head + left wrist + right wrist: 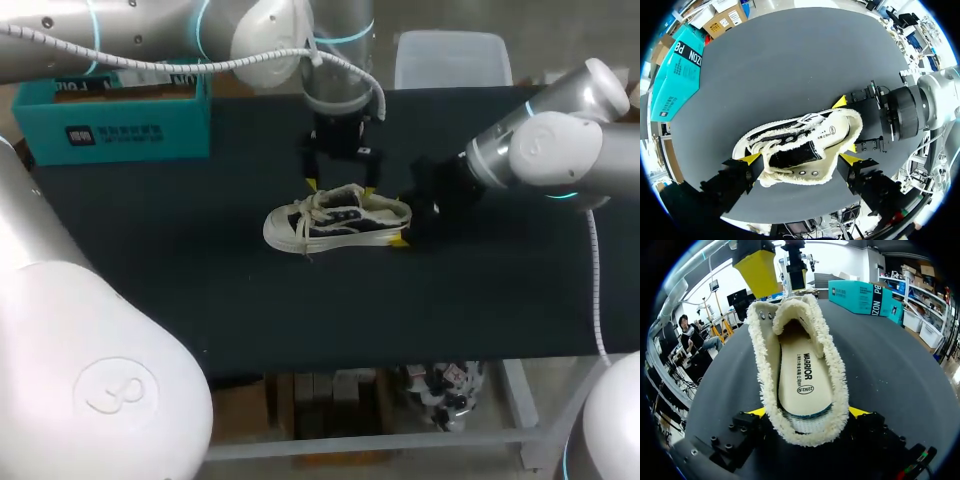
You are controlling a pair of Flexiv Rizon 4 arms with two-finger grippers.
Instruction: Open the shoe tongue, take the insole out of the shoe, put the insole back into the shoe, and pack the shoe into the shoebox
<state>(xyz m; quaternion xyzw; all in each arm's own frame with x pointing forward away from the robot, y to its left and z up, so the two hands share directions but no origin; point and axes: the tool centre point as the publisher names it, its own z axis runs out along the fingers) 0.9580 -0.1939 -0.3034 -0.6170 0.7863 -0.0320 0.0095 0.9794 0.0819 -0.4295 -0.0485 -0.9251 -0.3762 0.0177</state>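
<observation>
On the black table (150, 270), right gripper (808, 412) clamping shoe (335, 222) at heel, left gripper (800, 159) open above

Three cameras sharing one shoe (335, 220)
Head view: high and behind, looking down over the whole table (150, 270). Left wrist view: close above the shoe, facing steeply down. Right wrist view: low at its back end, very near, facing along the insole (802, 375).
</observation>
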